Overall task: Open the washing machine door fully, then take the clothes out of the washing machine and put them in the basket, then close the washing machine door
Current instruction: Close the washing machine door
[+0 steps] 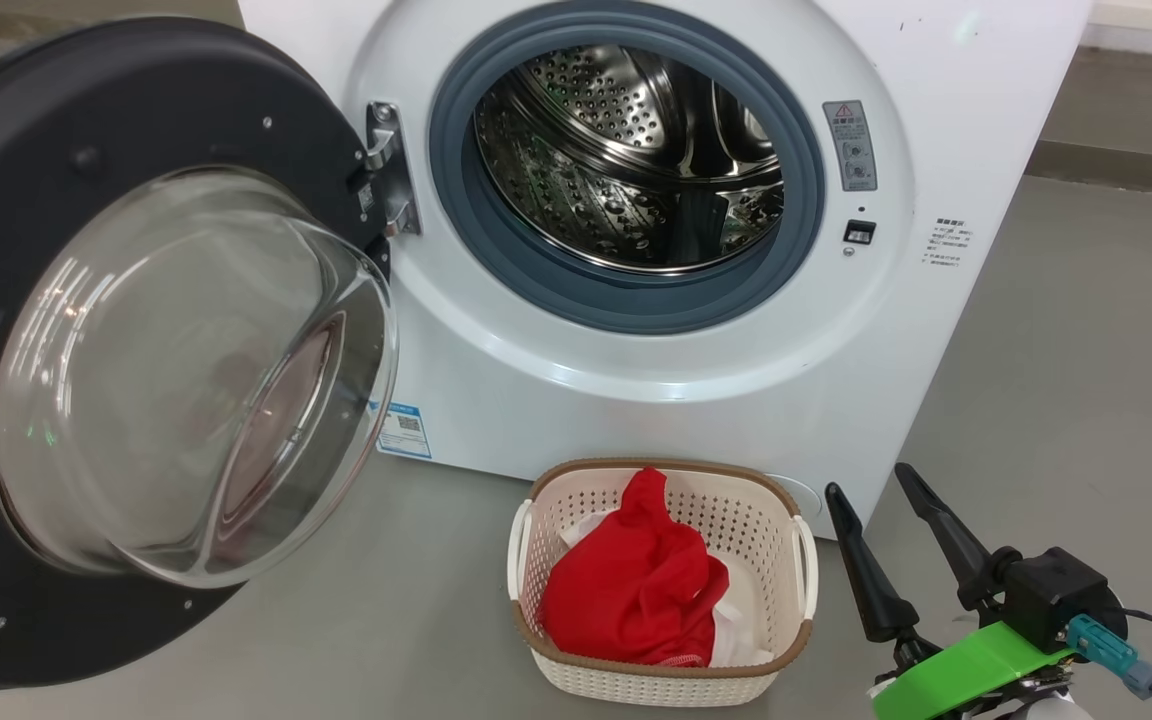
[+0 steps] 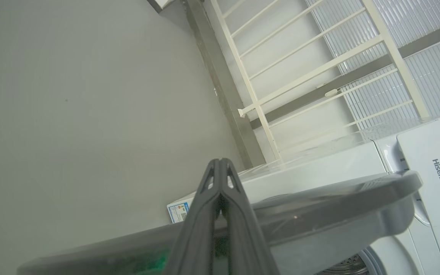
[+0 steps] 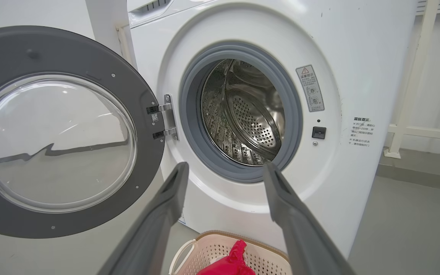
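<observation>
The white washing machine [image 1: 696, 400] stands ahead with its steel drum [image 1: 626, 150] bare inside. Its door [image 1: 146, 350], a black rim around a bulging glass bowl, hangs swung open at the left. On the floor in front sits the cream basket [image 1: 796, 640] holding the clothes [image 1: 641, 590], red over white. My right gripper [image 1: 868, 482] is open just right of the basket, fingers up, nothing between them. In the right wrist view it [image 3: 224, 168] faces the drum [image 3: 250, 114], basket [image 3: 212, 248] and clothes [image 3: 231, 263] below. My left gripper [image 2: 220, 162] is shut and empty, behind the door's edge [image 2: 338, 214].
Grey floor [image 1: 1066, 380] lies open to the right of the machine. A white railing [image 2: 319, 72] and a ribbed wall stand beyond the machine's far side. A white post [image 3: 411, 84] rises at the right of the machine.
</observation>
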{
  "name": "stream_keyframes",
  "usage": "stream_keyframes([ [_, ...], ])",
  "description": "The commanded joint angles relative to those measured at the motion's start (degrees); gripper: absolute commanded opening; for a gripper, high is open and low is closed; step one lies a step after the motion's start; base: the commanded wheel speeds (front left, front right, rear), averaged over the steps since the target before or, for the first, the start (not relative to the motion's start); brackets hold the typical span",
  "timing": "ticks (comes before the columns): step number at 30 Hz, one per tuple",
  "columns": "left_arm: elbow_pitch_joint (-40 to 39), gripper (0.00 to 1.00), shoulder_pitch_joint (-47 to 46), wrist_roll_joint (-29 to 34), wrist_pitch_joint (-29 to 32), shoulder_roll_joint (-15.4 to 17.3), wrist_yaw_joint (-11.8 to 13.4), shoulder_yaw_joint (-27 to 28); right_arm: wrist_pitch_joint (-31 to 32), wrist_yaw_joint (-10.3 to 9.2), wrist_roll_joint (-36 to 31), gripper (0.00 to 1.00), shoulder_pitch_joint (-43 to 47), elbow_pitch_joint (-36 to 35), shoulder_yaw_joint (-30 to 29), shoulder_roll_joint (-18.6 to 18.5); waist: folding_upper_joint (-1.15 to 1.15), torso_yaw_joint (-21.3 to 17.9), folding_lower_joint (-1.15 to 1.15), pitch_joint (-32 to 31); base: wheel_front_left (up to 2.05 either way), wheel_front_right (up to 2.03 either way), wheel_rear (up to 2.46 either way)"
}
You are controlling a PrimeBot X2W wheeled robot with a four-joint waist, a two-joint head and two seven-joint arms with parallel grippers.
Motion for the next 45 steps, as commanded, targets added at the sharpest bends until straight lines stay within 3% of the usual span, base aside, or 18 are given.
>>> stream_keyframes([
  [1,-2.5,0.0,-0.7,-0.7,1.7,2.8,-0.3,0.6,-0.4,0.36,1.2,1.0,-1.6,-1.5,1.3,-0.8,0.0,-0.2,0.0,0.1,0.0,0.0,0.0],
  [12,-6.8,0.0,1.9,-5.5,9.7,-0.4,-1.5,1.3,-0.4,0.36,1.6,1.0,-1.6,-1.8,1.4,-0.8,0.0,-0.1,0.0,0.6,0.0,0.0,0.0],
  [26,-13.0,0.0,6.4,-9.9,15.2,-5.5,-4.0,1.3,-0.4,0.36,1.7,1.0,-1.4,-1.4,1.2,-0.8,0.0,1.1,0.0,0.6,0.0,0.0,0.0],
  [38,-25.5,0.0,10.6,-13.0,19.6,-12.6,-3.3,-0.4,-0.4,0.36,1.8,1.0,-1.3,-1.3,1.4,-0.5,0.0,1.8,0.0,0.8,0.0,0.0,0.0],
  [45,-32.9,0.0,13.9,-13.9,20.8,-15.1,-2.9,-2.3,-0.4,0.36,2.0,1.0,-1.5,-0.9,1.8,-0.3,0.0,0.9,0.0,1.1,0.0,0.0,0.0],
])
